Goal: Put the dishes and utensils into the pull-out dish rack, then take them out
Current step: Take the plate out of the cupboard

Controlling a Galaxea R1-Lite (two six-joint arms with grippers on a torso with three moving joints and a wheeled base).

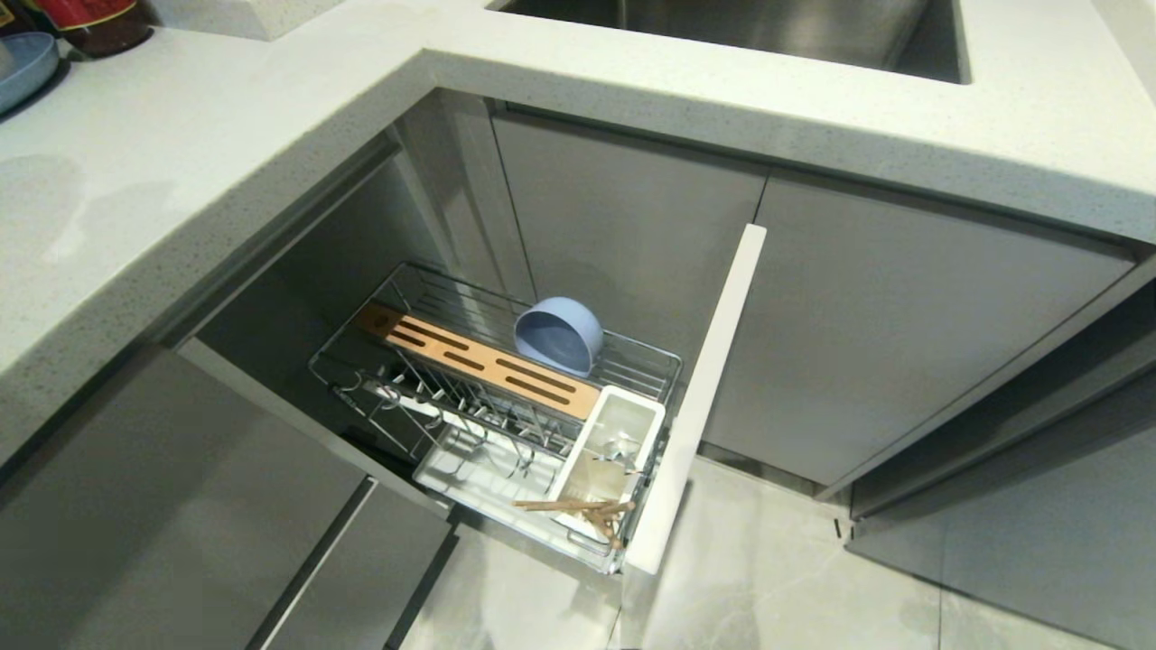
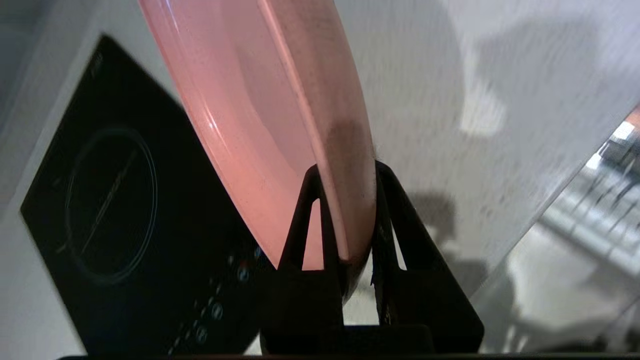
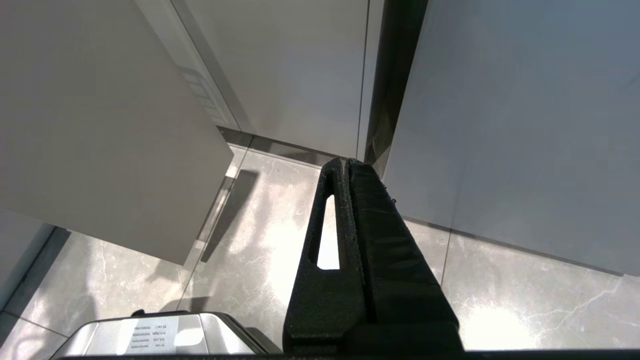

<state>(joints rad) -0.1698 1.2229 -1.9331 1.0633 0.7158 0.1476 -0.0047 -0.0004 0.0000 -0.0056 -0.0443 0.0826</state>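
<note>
Left wrist view alone: left gripper (image 2: 345, 200) fingers clamped on pink plate (image 2: 270, 125); right wrist view: right gripper (image 3: 347, 167) fingers together.

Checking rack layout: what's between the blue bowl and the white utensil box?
Head view: the slotted wood strip runs between the blue bowl and the utensil box, its end meeting the box. Nothing else sits there.

matte pink plate (image 2: 260, 125), chrome wire rack (image 1: 632, 357), slotted wood strip (image 1: 479, 361), white plastic utensil box (image 1: 607, 451), speckled stone countertop (image 1: 181, 181)
</note>
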